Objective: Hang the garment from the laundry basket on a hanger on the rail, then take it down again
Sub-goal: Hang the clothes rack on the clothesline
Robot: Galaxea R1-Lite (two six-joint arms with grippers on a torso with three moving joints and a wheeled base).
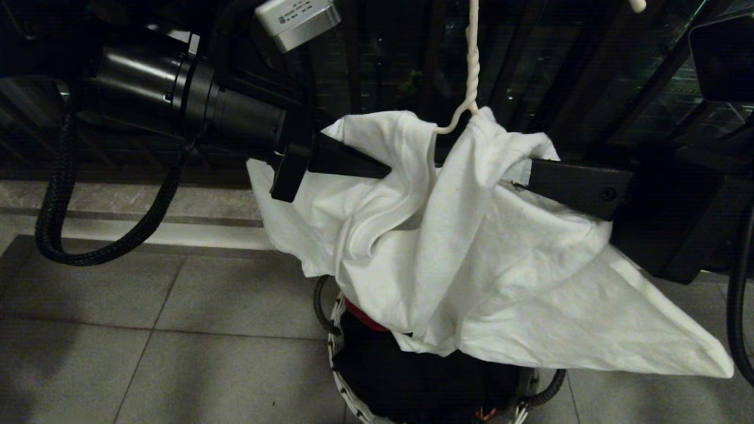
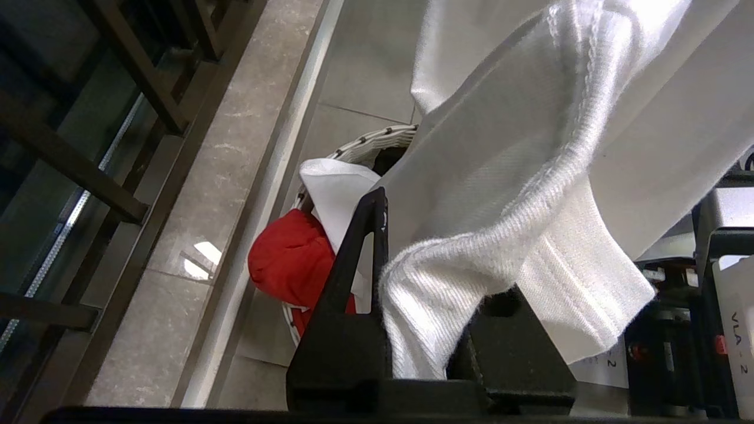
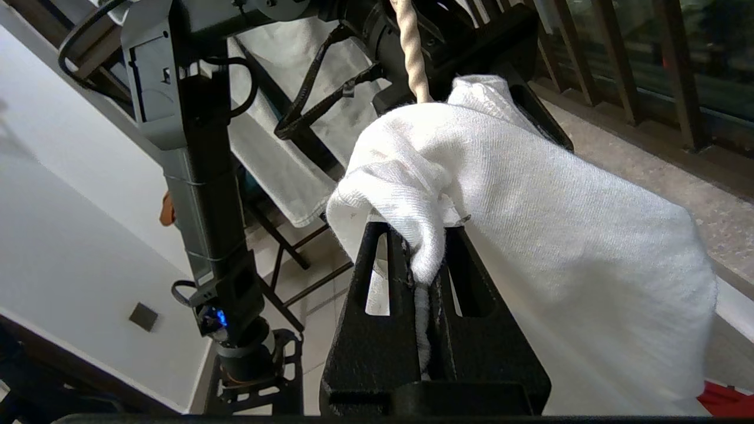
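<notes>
One white shirt [image 1: 471, 259], one wire hanger [image 1: 470, 70], one basket [image 1: 353, 377], one red cloth [image 2: 288, 259], two grippers. Shirt bunched up over the hanger's shoulders, hanging down from the twisted neck, lowest corner pointing down and to the right. Long way of the shirt running left to right, stretched between the two grippers. Hanging right above the basket on the tiled floor [image 1: 177, 318], red cloth poking over the basket's rim. Left gripper [image 2: 424, 294] on the shirt's left side, fingers [image 2: 353, 277] squeezed on a thick ribbed edge of the shirt. Right gripper [image 3: 427, 277] on the shirt's right side, fingers [image 3: 383, 282] pressed tight with a fold of white cloth pinched between. Dark railing bars [image 1: 530, 53] far behind.
</notes>
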